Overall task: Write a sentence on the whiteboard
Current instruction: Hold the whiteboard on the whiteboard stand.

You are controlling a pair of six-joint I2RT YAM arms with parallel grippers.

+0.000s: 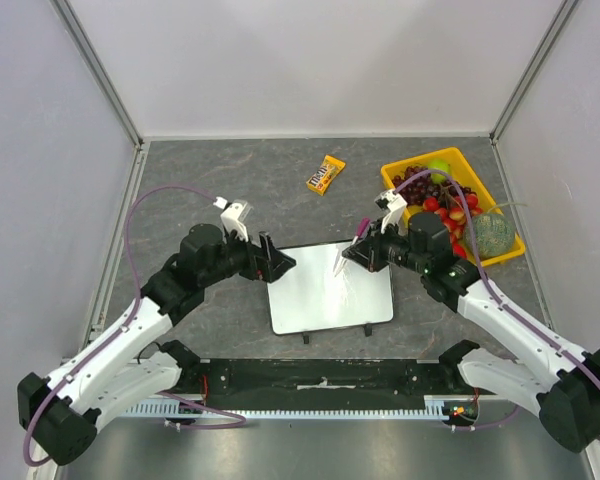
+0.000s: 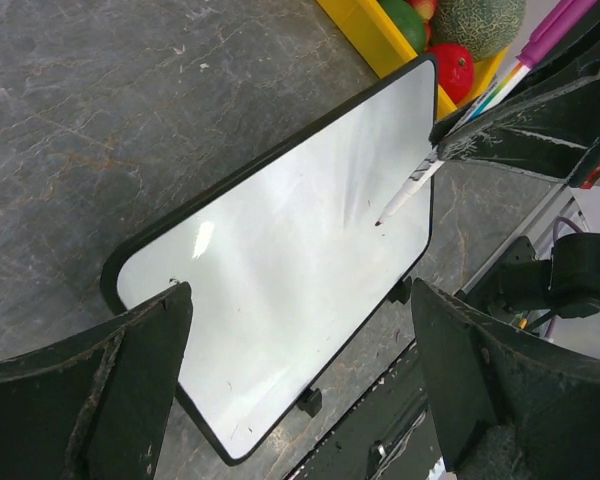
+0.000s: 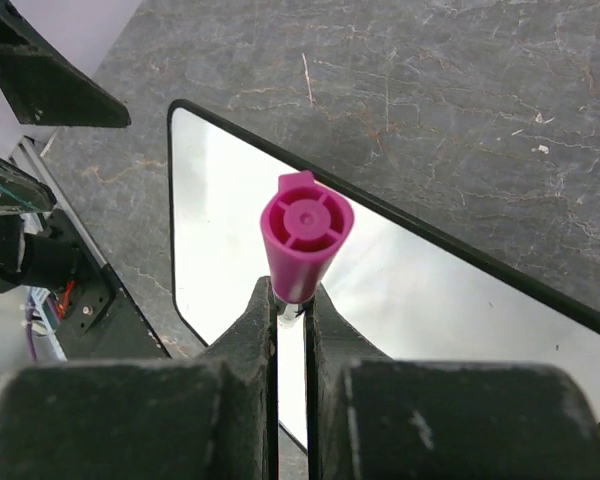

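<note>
Top view first. The whiteboard (image 1: 320, 300) lies flat on the grey desk (image 1: 210, 170), just ahead of the arm bases. The left end effector (image 1: 277, 258) is at the whiteboard's far left corner. The right end effector (image 1: 355, 250) is over its far right part, with a marker (image 1: 344, 262) slanting down toward the white surface. Off past the whiteboard's right side there's a yellow tray (image 1: 420, 158) of fruit and a green melon (image 1: 492, 235). A candy packet (image 1: 328, 174) lies well beyond the whiteboard's far edge. You can't really judge the left grip from up here, though.

The left wrist view sorts out one side. The left end effector is released, spread wide with nothing between its fingers (image 2: 90, 400), and the whiteboard shows through the gap. It also catches the marker tip well above the surface near the whiteboard's right edge. There are a few tiny specks on the white.

The right wrist view gives a closer look at the other. The right end effector is clenched on the marker, squeezing the barrel just under the magenta cap, which points straight at the camera. The whiteboard lies underneath.
</note>
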